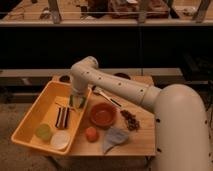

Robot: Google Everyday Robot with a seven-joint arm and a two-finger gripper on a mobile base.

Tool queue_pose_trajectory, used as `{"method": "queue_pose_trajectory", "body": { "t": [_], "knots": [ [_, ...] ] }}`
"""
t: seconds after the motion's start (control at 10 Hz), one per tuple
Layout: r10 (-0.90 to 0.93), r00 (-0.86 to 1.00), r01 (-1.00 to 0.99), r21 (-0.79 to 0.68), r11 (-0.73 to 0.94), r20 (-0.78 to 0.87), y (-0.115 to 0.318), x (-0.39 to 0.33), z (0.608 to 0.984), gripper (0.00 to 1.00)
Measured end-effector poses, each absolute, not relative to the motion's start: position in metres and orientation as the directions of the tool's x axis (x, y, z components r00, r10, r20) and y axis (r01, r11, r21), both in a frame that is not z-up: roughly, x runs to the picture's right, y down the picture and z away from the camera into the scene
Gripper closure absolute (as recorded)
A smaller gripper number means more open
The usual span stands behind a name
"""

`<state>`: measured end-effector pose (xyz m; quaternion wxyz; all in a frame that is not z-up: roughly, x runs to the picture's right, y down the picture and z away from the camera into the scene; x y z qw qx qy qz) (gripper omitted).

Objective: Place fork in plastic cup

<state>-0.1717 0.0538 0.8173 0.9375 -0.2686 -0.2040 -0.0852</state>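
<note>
Fork (63,106) comes first, and it shows only as a thin pale line lying flat on the floor of the yellow tray (30,117), toward the tray's far right corner. I would judge it light and stiff, with a smooth, slippery shaft. That leaves so little to pinch that it could skate or tip away. The best hold looks to be across the middle of the handle, from straight above.

Just beside it, inside the tray by its right wall, the gripper (77,102) hangs pointing down at the tray floor. It is about half open and has no hold of the fork; whether it is closing, I cannot tell.

Nearer the tray's middle lie dark striped utensils (62,118), close enough to get in the way. The plastic cup (44,132), light green, stands at the tray's near end, with a white cup (60,140) just beside it. Outside the tray's right wall, a red bowl (103,114), an orange round thing (91,134) and a grey cloth (115,138) sit on the wooden table (142,142).
</note>
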Motion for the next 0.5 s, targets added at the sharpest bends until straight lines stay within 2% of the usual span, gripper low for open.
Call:
{"method": "queue_pose_trajectory", "body": {
  "t": [0.2,0.5],
  "knots": [
    [-0.134,0.912,0.316,-0.457,0.831,0.388,0.070,-0.196,0.828,0.59],
    [-0.124,0.920,0.306,-0.482,0.821,0.373,0.081,-0.196,0.852,0.59]
  ]
}}
